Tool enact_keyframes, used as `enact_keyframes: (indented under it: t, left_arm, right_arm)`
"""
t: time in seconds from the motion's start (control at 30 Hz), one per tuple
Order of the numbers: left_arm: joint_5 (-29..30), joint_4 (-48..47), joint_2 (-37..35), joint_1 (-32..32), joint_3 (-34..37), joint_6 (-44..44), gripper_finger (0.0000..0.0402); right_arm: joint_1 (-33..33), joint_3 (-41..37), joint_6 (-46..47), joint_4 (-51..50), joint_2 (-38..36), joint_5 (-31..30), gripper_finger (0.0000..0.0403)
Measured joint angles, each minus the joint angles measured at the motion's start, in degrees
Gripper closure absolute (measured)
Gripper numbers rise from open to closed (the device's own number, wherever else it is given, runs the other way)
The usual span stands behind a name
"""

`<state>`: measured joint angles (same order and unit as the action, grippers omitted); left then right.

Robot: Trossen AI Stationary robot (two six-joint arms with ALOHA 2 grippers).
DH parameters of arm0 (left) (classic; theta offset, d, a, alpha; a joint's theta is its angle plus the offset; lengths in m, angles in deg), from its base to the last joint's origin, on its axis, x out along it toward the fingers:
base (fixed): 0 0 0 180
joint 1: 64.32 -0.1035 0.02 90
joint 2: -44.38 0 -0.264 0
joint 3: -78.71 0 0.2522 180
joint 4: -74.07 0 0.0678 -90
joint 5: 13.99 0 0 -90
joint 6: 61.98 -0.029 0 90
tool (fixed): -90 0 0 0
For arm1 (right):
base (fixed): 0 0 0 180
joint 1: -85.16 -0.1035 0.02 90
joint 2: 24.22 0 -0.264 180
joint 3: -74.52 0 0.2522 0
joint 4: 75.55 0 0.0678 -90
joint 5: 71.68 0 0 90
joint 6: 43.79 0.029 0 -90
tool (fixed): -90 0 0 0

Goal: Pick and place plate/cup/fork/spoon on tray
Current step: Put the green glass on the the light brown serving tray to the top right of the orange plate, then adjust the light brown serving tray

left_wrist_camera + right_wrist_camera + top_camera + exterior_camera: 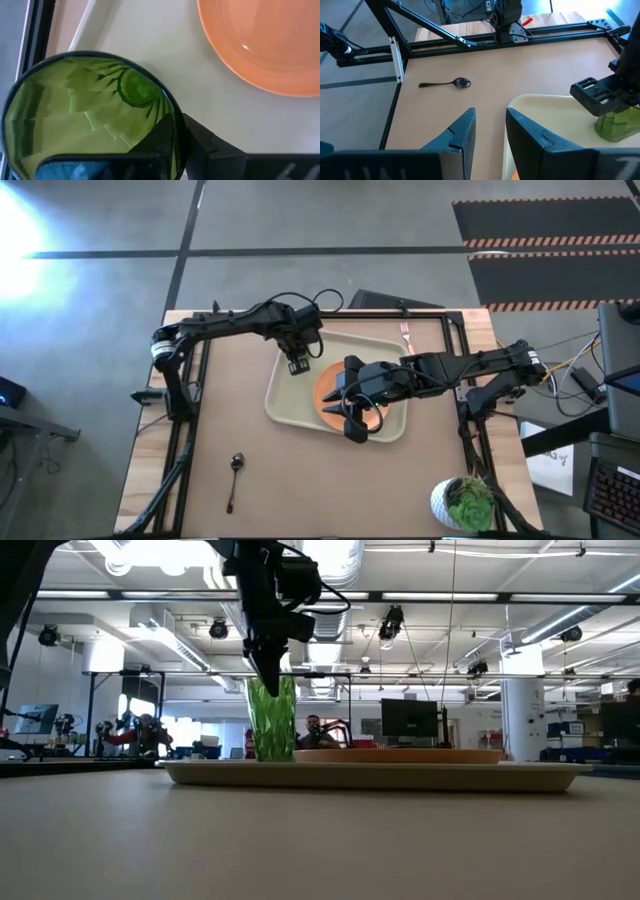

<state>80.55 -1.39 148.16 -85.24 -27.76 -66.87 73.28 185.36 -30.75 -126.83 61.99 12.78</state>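
Observation:
The green cup (pixel 272 725) stands upright with its base on the cream tray (pixel 285 405), near the tray's far left corner. My left gripper (pixel 298 363) comes down on it from above and is shut on its rim. The orange plate (pixel 335 385) lies on the tray beside the cup. My right gripper (pixel 355 427) hangs open above the plate's left edge with nothing between its fingers. The dark spoon (pixel 235 470) lies on the table near the front left. The fork (pixel 407 335) lies on the table past the tray's far right corner. My left gripper holds the cup by its rim (pixel 176 125), on the side toward the plate. One finger (pixel 210 150) is outside the wall and the other shows dark through the green, inside the cup. The fingers point steeply down. The cup stands upright on the tray (pixel 165 45).
A white pot with a green plant (pixel 462 502) stands at the table's near right corner. Black frame rails (pixel 395 55) run along the table's edges. Bare tabletop lies between the tray and the spoon (pixel 457 82).

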Motion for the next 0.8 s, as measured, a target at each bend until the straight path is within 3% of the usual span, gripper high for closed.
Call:
enact_keyframes:
  t: [0.4, 0.8]
  left_arm:
    - [0.02, 0.27, -0.54, 0.04, -4.78, 0.00, 0.0359]
    - [0.05, -6.53, -5.50, 2.14, -18.25, 0.20, 0.0362]
  right_arm:
    - [0.00, 0.00, -0.06, -0.08, 0.00, 0.00, 0.0307]
    - [0.16, 0.00, -0.02, -3.99, -0.13, -0.47, 0.0307]
